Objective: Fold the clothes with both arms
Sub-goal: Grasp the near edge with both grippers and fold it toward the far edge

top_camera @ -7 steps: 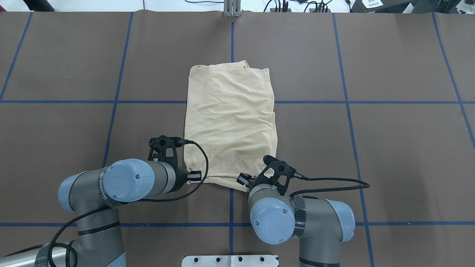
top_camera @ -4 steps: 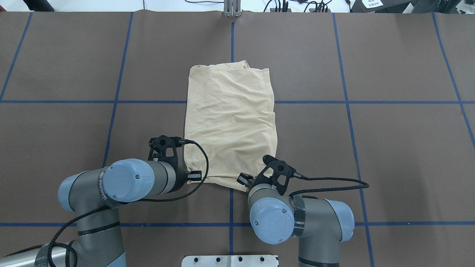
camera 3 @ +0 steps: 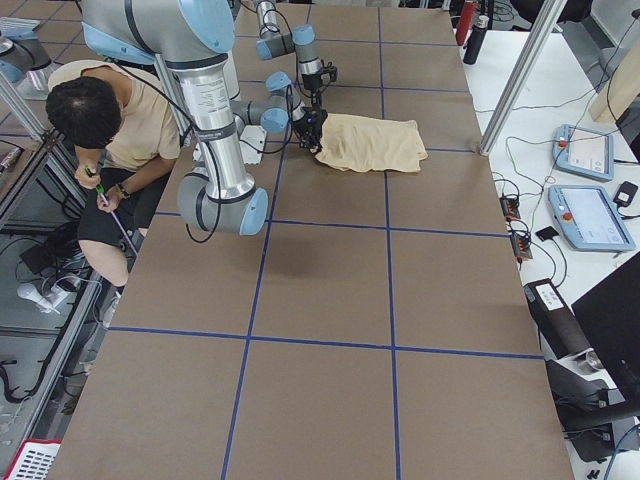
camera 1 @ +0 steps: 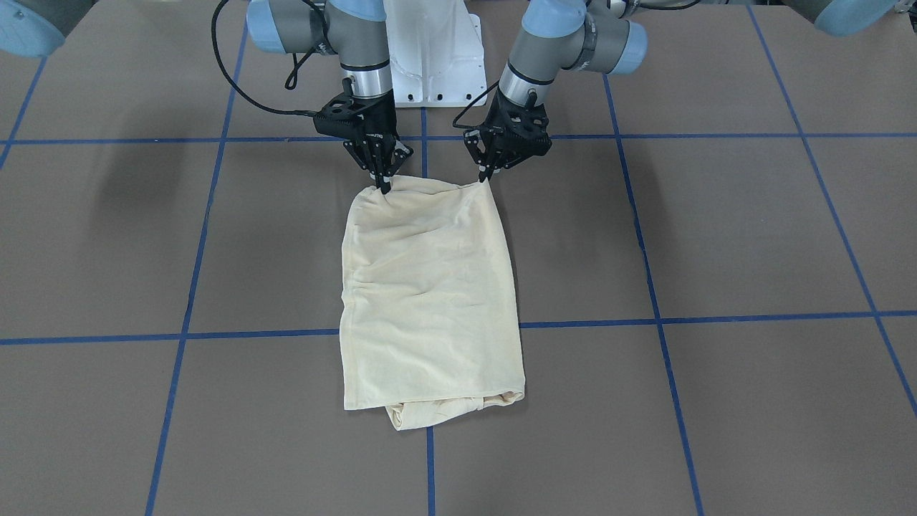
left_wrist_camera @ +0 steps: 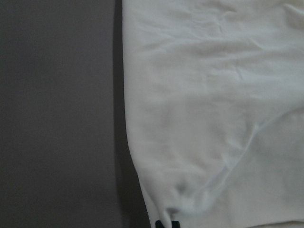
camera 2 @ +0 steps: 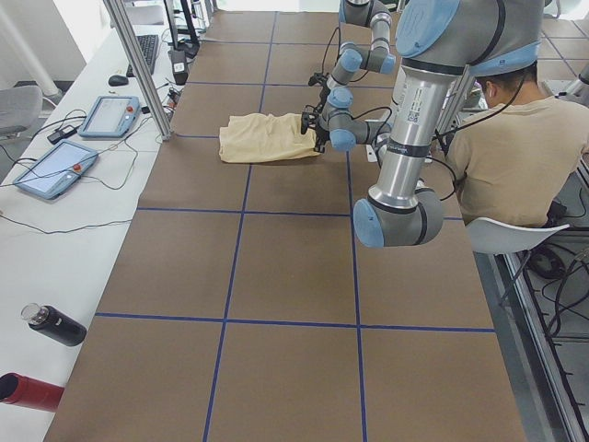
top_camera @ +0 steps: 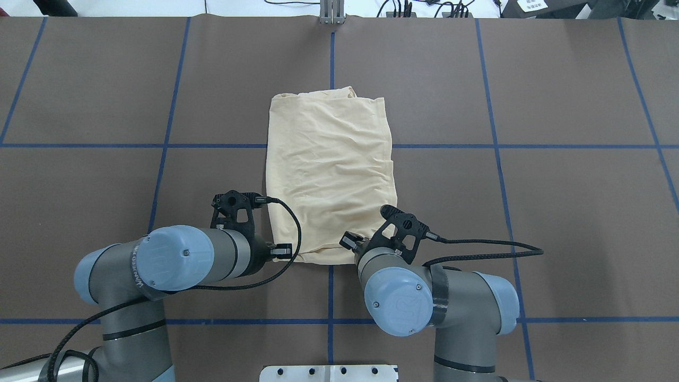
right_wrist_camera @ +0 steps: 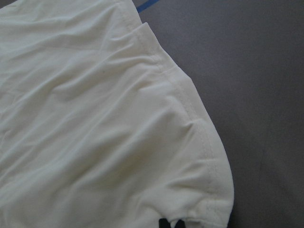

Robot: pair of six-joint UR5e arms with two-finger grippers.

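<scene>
Fingers of the black two-finger left gripper point(camera 1: 487, 176) are pinched almost fully together on one corner of the pale cream-yellow thin knit shirt point(camera 1: 430, 287). Those of the black two-finger right gripper point(camera 1: 385, 185) pinch the other corner of the same edge. In the left wrist view the cloth puckers into the black fingertips point(left_wrist_camera: 167, 224) at the bottom of the frame. There is one shirt, and two grey-and-silver jointed arms, the left arm point(top_camera: 159, 265) and the right arm point(top_camera: 403, 297). Away from the fingers the shirt lies as a folded, wrinkled rectangle on the brown table mat with blue tape lines point(camera 1: 716, 229). At its far edge a bunched under-layer pokes out.
</scene>
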